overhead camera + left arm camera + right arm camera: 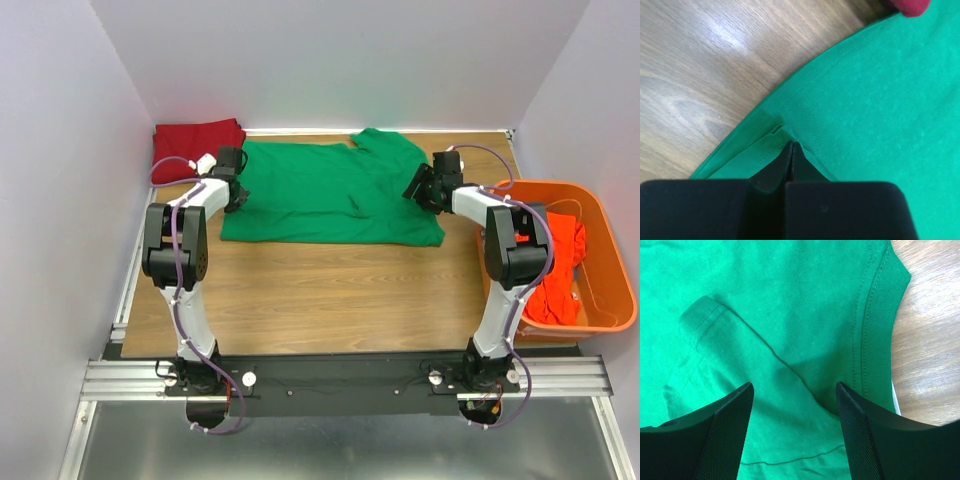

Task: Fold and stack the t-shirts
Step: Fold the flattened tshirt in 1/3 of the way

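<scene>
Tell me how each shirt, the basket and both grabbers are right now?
Green shirt: spread flat on the table.
Dark red shirt: folded, at the far left corner.
Orange shirt: crumpled in the basket.
Basket: upright, holding the orange shirt.
Left gripper: shut, pinching the green shirt's edge.
Right gripper: open, over the green shirt.

Both white-and-black robot arms (178,245) reach forward. The black two-finger left gripper (791,150) is squeezed tight on a fold of the bright green cloth t-shirt (880,100). The right gripper (794,387) is spread wide.
</scene>
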### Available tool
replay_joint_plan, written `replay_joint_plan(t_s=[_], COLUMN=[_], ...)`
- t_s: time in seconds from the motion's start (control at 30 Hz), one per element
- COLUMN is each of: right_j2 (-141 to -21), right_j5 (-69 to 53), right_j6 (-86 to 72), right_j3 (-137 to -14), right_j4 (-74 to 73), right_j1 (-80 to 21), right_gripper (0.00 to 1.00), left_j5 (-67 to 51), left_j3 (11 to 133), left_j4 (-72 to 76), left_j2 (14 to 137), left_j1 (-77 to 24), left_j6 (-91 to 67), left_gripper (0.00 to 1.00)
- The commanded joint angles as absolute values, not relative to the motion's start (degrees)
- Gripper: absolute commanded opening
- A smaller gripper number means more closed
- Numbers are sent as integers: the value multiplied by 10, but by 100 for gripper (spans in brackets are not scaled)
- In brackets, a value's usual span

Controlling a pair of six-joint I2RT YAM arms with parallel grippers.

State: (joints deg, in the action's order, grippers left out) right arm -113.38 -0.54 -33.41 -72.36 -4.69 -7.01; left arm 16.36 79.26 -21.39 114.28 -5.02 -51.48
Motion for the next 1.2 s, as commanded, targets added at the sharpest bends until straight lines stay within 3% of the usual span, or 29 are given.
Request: replay_joint_plan(t_s=[0.0, 0.8, 1.0, 1.17], right_j2=[-1134, -1060, -1010, -969], right_j5=[4, 47, 36, 7], right_j6=[-327, -319, -334, -355], right_j3=[-717, -680, -643, -607], right_j4=[-56, -60, -77, -92], right_j1=[-65, -58, -58, -59], right_gripper=[73, 73, 73, 73], left_j5=[199, 198, 180, 161], left_j3=[806, 813, 823, 810], left_j4=[-227, -198, -180, -170], left_j2=[1107, 1128, 1119, 1093], left_j1=[-49, -31, -21, -9], left_j6=[-509, -466, -435, -426], left_gripper=[0, 0, 16, 40])
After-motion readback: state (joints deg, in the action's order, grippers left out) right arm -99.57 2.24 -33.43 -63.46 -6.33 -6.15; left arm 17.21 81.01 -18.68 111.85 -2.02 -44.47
